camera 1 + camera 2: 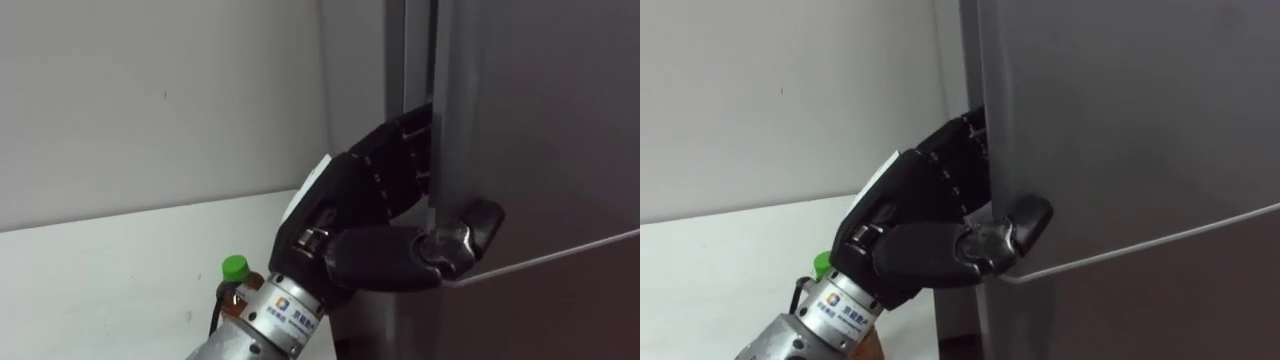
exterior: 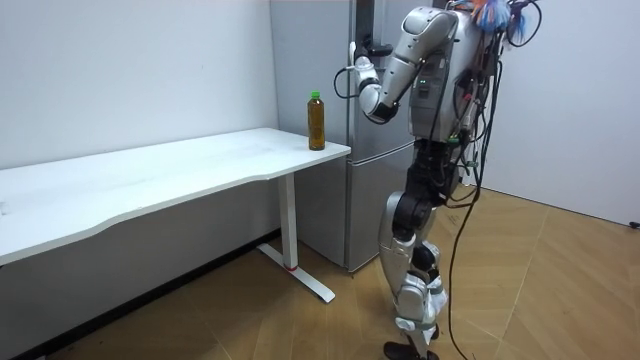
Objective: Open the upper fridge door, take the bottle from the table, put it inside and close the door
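Opening the upper fridge door [image 1: 530, 130] looks like the job now | left hand [image 1: 380, 200] curled round its edge, centre frame | bottle [image 2: 316, 122] stands on surface [image 2: 150, 185], middle of room view | pull slowly, keep the hold tight.

Robot: upright on wooden floor [image 2: 560, 290], directly in front of grey fridge [image 2: 300, 60], facing it.
Left arm: raised, elbow bent, forearm angled up.
Left hand [image 2: 362, 52]: at upper front edge of fridge, in contact.
Bottle [image 2: 316, 120]: upright, green cap, amber content, on corner of white table [image 2: 180, 175] nearest fridge, apart from hand.
Table: along wall, to room view's left of fridge, end just beside fridge side.
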Robot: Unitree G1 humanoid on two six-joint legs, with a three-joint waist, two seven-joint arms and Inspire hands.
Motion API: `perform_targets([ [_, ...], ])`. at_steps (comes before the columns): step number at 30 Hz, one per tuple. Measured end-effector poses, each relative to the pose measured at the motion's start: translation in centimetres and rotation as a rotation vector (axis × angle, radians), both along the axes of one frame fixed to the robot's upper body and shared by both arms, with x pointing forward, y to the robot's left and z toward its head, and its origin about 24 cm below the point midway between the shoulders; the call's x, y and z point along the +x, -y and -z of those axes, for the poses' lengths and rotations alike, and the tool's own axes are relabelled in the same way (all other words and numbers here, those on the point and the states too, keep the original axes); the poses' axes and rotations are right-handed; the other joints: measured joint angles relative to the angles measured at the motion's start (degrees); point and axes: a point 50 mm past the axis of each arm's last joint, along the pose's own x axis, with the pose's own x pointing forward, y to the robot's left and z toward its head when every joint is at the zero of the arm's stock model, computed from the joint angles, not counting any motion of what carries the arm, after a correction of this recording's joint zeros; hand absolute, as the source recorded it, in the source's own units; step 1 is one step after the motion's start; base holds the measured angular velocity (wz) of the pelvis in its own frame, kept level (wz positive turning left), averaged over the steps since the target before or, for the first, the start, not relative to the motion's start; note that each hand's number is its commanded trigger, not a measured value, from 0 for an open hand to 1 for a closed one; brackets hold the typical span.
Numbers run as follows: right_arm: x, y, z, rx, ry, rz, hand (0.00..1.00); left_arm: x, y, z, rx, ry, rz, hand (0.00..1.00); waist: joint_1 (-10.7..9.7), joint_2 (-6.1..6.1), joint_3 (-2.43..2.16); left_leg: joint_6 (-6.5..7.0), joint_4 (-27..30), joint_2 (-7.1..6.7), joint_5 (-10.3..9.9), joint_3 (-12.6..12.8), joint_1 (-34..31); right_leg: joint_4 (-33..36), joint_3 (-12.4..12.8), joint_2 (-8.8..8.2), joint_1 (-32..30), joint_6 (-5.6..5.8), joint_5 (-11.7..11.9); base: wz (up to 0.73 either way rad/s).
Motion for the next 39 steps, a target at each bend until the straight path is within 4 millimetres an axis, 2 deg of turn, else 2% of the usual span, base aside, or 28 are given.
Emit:
perform_targets([
  [2,0.0,0.1,0.0,0.001,0.002,-0.002,0.00,0.1,0.0,0.0,-0.008,-0.003,-0.001,0.84,0.0,0.04,0.03,0.00,0.0,0.00,0.0,0.0,-0.1,0.0,0.1,0.00,0.0,-0.02,0.0,0.00],
  [3,0.0,0.1,0.0,0.001,0.002,-0.002,0.00,0.1,0.0,0.1,-0.008,-0.005,-0.001,0.71,0.0,0.04,0.03,0.00,0.0,-0.01,0.0,0.0,-0.1,0.0,0.1,0.00,0.0,-0.02,0.0,0.00],
  [6,0.0,0.1,0.0,0.001,0.003,-0.002,0.00,0.1,0.1,0.1,-0.010,-0.007,-0.002,0.52,0.0,0.05,0.03,0.00,0.0,-0.03,0.0,0.0,-0.1,0.0,0.2,-0.01,0.0,-0.02,0.0,0.00],
  [7,0.1,0.1,0.0,0.000,0.003,-0.003,0.00,0.1,0.1,0.1,-0.012,-0.005,-0.003,0.34,0.0,0.05,0.03,0.00,0.0,-0.02,0.0,0.0,-0.1,-0.1,0.2,0.00,0.0,-0.02,0.0,0.00],
  [8,0.1,0.1,0.0,0.000,0.003,-0.003,0.00,0.1,0.1,0.1,-0.014,-0.004,-0.001,0.22,0.0,0.06,0.03,0.00,0.0,-0.02,0.0,0.0,-0.1,-0.1,0.2,0.01,0.0,-0.02,0.0,0.00],
  [9,0.1,0.1,0.0,0.000,0.004,-0.004,0.00,0.1,0.2,0.1,-0.014,-0.004,0.000,0.18,0.0,0.07,0.02,0.00,0.0,-0.02,0.0,0.0,-0.1,-0.1,0.2,0.01,0.0,-0.02,0.0,0.00],
  [11,0.1,0.1,0.0,-0.002,0.005,-0.007,0.00,0.0,0.3,0.1,-0.012,-0.002,0.010,0.02,0.0,0.08,0.02,0.00,0.0,-0.02,0.0,0.0,0.0,-0.1,0.2,-0.01,0.0,-0.02,0.0,0.00],
  [22,0.1,0.1,0.0,-0.003,0.007,-0.008,0.00,-0.6,1.0,0.5,0.015,0.021,0.074,0.00,0.0,-0.27,0.20,0.05,0.1,-0.12,0.0,0.5,0.3,-0.1,0.1,-0.25,0.0,0.06,0.0,0.00],
  [39,0.2,0.2,-0.1,0.001,0.020,-0.006,0.00,-1.1,1.5,0.4,0.000,0.052,0.123,0.00,-0.2,-0.30,0.12,0.14,-0.5,-0.20,0.0,0.8,-0.6,0.0,0.2,-0.28,-1.2,0.26,0.1,0.00],
])
